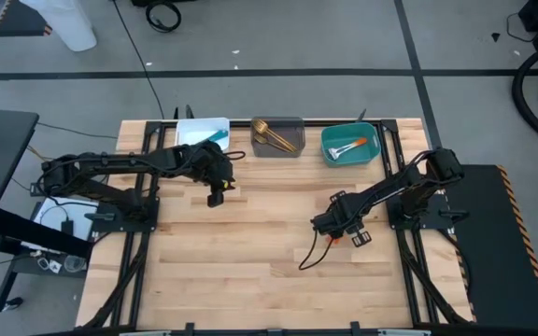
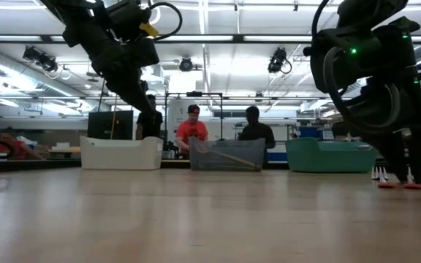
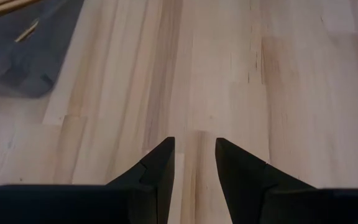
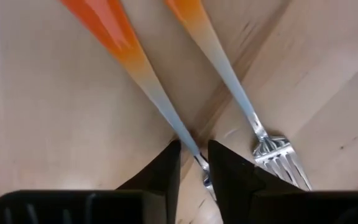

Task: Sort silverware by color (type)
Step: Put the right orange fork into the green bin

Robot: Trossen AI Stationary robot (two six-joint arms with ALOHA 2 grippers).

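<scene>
Pale wooden tabletop (image 1: pixel 250 233) carries two orange-handled silver forks (image 4: pixel 166 93) under the right gripper (image 4: pixel 193 165), whose dark fingers are closing around the thin neck of one fork, the second lying just beside it. Left gripper (image 3: pixel 194 163) hangs with fingers parted and empty near the grey bin (image 1: pixel 278 136) at the table's far edge.
</scene>
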